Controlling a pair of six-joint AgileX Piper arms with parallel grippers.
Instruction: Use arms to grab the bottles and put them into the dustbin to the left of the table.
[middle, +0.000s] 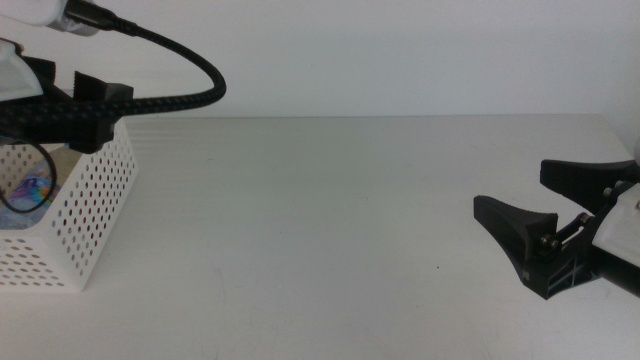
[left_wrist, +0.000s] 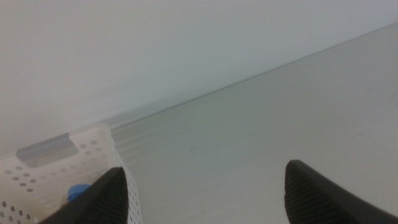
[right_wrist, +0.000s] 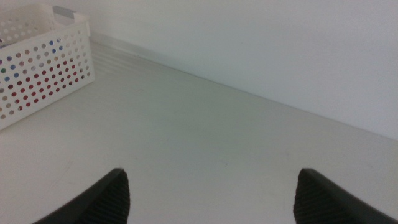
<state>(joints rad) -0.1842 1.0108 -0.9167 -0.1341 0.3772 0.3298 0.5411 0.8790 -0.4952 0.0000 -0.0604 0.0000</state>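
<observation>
I see the dustbin (middle: 85, 215) at the table's (middle: 330, 220) 9 o'clock edge, a white basket full of round holes. Something blue and multicoloured (middle: 28, 188) lies inside in the middle view; the left wrist view shows a blue cap (left_wrist: 77, 191) in it, and through the holes in the right wrist view I catch red and blue patches, but I cannot make out the items themselves. The left gripper (left_wrist: 205, 190) hangs at the bin's rim, jaws spread wide with nothing between them. The right gripper (middle: 555, 215) sits high over the table at 3 o'clock, well apart from the bin, jaws likewise spread and empty, pointing toward 9 o'clock.
</observation>
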